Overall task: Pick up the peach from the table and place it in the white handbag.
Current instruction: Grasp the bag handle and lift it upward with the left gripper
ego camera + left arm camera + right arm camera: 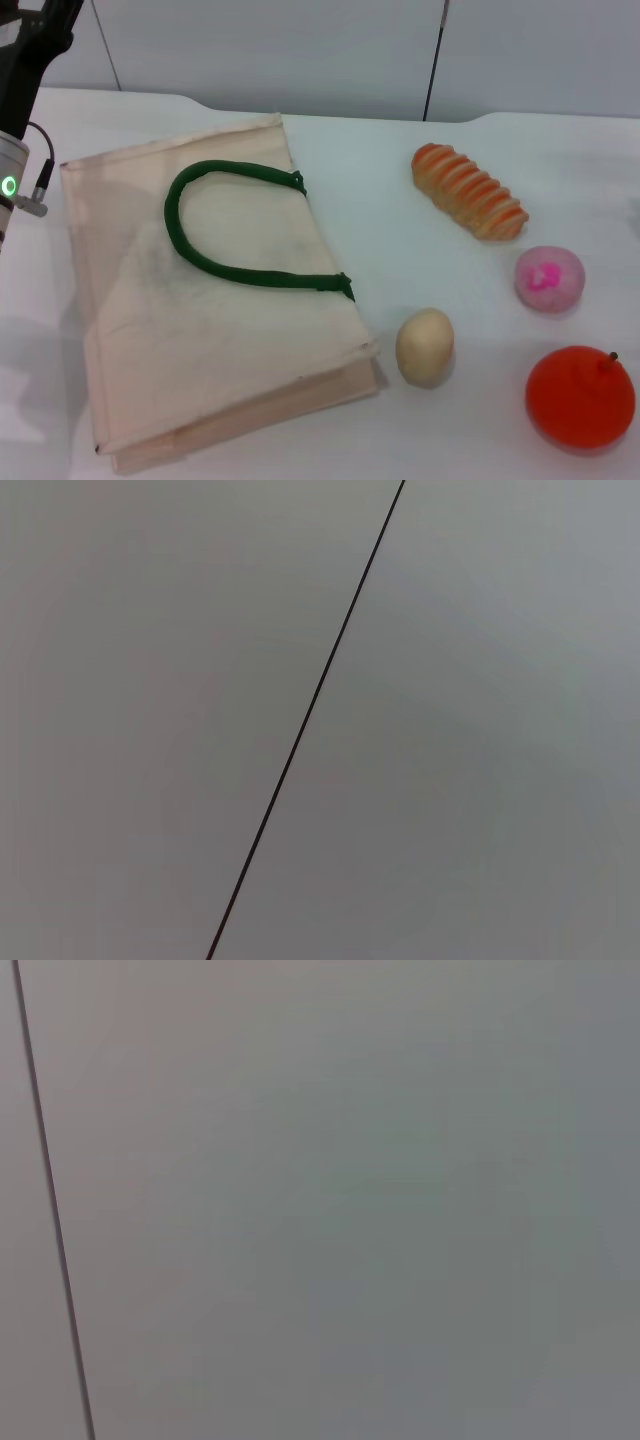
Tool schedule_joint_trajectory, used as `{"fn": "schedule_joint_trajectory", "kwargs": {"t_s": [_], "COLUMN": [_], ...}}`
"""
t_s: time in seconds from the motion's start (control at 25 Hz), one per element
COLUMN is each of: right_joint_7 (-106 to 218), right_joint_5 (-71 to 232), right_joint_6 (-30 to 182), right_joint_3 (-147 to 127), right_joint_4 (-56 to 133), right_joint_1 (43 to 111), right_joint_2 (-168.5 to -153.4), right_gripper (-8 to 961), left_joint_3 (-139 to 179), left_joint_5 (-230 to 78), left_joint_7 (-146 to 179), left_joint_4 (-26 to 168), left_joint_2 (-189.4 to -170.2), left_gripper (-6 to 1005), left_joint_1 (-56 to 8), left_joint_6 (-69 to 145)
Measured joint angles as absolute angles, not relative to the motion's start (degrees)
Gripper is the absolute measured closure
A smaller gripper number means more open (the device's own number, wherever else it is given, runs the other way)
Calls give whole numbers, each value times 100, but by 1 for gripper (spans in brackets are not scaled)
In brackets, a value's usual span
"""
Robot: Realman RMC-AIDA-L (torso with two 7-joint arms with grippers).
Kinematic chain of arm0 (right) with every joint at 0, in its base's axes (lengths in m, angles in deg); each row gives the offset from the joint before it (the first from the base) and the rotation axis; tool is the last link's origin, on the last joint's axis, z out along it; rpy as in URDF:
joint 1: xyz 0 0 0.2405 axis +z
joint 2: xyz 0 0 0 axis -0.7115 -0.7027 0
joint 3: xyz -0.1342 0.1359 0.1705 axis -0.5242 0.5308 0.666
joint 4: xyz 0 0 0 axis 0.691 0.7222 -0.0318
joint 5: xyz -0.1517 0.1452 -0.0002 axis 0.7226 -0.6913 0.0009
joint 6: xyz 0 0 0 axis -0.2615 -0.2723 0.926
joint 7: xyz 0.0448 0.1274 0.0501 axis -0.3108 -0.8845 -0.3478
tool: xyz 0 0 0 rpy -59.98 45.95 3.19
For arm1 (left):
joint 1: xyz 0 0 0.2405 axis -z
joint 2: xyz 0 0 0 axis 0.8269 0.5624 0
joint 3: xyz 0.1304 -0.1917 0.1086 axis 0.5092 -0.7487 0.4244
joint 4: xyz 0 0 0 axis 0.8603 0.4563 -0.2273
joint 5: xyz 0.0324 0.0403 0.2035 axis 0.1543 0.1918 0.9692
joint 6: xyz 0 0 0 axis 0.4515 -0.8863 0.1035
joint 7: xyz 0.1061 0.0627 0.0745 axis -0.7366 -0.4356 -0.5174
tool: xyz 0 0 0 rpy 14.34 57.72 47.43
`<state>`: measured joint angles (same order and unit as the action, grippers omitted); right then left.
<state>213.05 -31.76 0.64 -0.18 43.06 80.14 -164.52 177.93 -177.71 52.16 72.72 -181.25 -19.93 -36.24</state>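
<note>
The peach (549,278), a small pale-pink fuzzy ball with a magenta blotch, lies on the white table at the right. The white handbag (210,300), a large flat cream tote with dark green loop handles (235,225), lies on the left half of the table. My left arm (25,110) shows only as a wrist part at the far left edge, beside the bag's far corner; its fingers are out of view. My right gripper is not in view. Both wrist views show only a plain grey wall with a thin dark seam.
A striped orange-and-cream bread roll (469,190) lies behind the peach. A beige egg-shaped potato (425,346) sits by the bag's near right corner. A larger orange-red round fruit with a stem (580,397) sits in front of the peach.
</note>
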Motion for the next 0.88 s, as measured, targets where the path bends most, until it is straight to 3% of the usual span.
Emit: {"fn": "schedule_joint_trajectory", "kwargs": {"t_s": [0.64,0.88], "right_joint_7": [21297,21295], "right_joint_5": [-3191,-3192], "right_joint_6": [63,155], "right_joint_3": [-7,-24], "right_joint_4": [4306,4279], "right_joint_1": [8020,8007], "right_joint_2": [-16452,-16448], "right_gripper": [65,67], "left_joint_3": [17835,17846], "left_joint_5": [-17660,-16420], "left_joint_7": [5294,7386], "left_joint_4": [7227,6120], "left_joint_2": [-18113,-18042], "left_gripper": [137,136], "left_joint_1": [-1960,-1614], "left_joint_6": [-3512,-2864]}}
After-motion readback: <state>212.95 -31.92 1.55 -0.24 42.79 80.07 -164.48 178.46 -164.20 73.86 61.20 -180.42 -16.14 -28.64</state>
